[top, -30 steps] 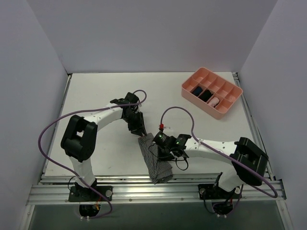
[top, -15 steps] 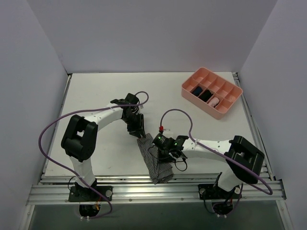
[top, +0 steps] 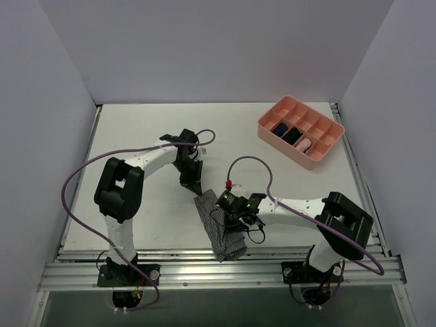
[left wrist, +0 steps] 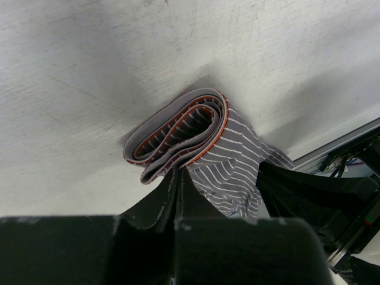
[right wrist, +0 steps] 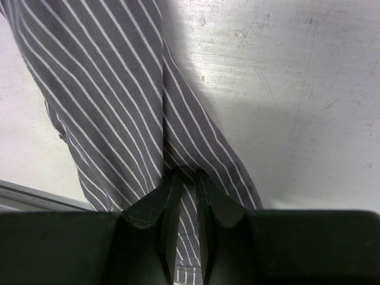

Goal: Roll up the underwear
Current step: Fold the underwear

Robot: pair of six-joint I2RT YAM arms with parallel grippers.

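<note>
The left gripper (left wrist: 178, 173) has its two black fingers pressed tight together. Their tips touch the far end of the underwear (left wrist: 231, 155). I cannot tell if any cloth is caught between them. That end is folded over into a soft loop. It has a smooth grey band with a thin orange line along its edge.

The right gripper (right wrist: 184, 178) pinches a raised fold of the cloth, with only a thin gap between its fingers. The cloth is soft and grey with fine white stripes, and it is wrinkly here.

The underwear lies as a long strip on the scratched white table (top: 136, 136), in the middle near the front. Its near end reaches the metal rail (top: 82, 276). Far off on the right sits a pink plastic tray (top: 328, 151) split into square boxes. It holds small rolled bundles (top: 293, 135).
</note>
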